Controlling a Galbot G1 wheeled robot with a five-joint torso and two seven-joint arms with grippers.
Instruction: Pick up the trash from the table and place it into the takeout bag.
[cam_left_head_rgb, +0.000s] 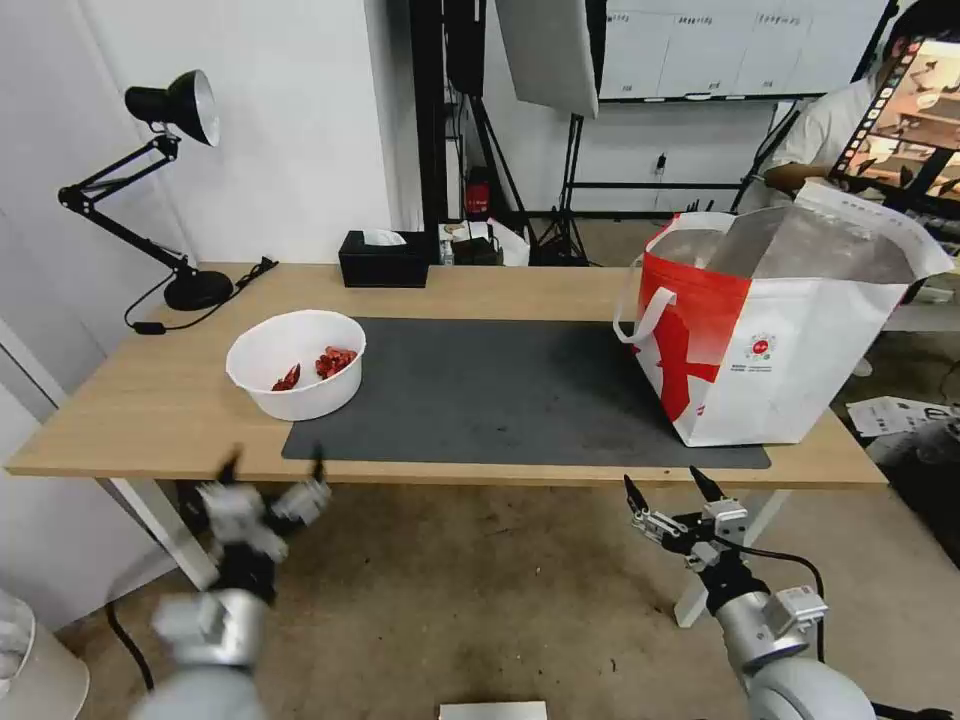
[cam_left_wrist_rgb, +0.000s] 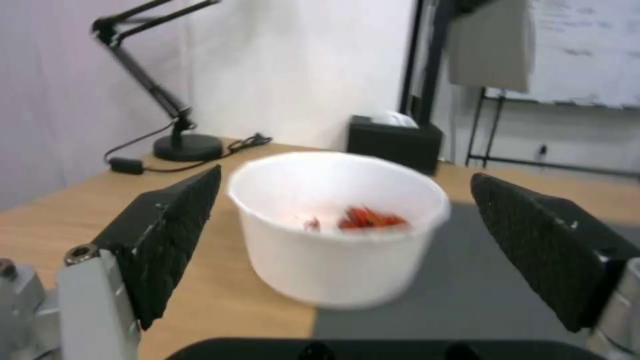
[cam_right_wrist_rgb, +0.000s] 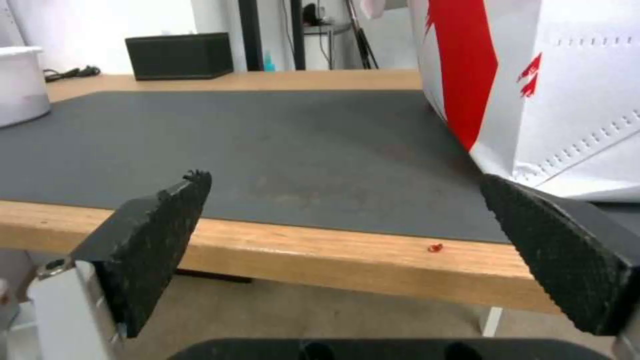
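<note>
While both jaws gape empty, the round white plastic bowl of red shells (cam_left_wrist_rgb: 340, 225) stands ahead between the left gripper (cam_left_wrist_rgb: 347, 240) jaws on the light-wood worktop (cam_left_head_rgb: 140, 400); likely light, thin-walled, best pinched at its rim.

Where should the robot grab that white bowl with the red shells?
Probably by the rim: the white bowl stands upright and open, wide-bodied. The left gripper, jaws open, already faces its near side from the table edge, so one jaw inside, one outside the near wall.
</note>
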